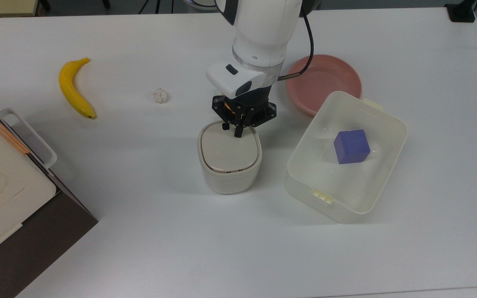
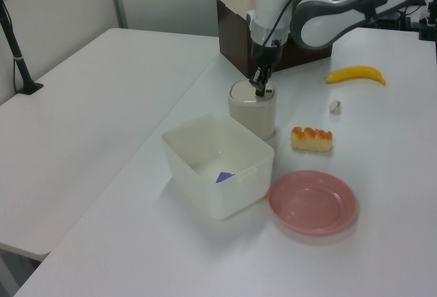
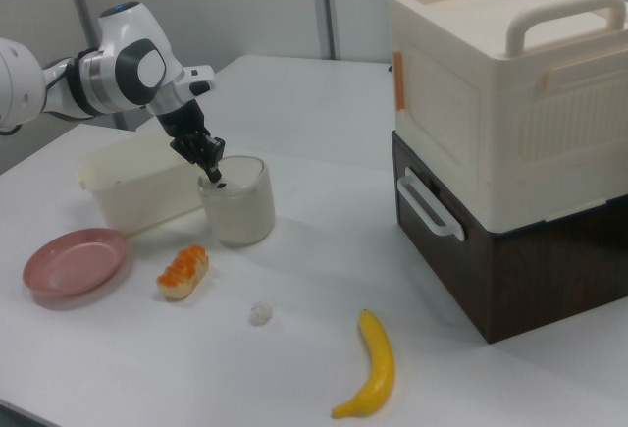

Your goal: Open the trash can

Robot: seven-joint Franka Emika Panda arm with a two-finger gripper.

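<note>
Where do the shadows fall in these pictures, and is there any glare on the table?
Top view: soft shadows lie to the top view's left of the trash can and under the clear box; the table shows no strong glare. Left view: the table looks evenly bright. Right view: a dim shadow lies beside the banana.

Trash can (image 1: 229, 165) matt cream plastic; table (image 1: 139, 231) smooth white.

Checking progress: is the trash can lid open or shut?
Shut. The flat lid lies level in the trash can rim, with the gripper tips at its button edge.
</note>
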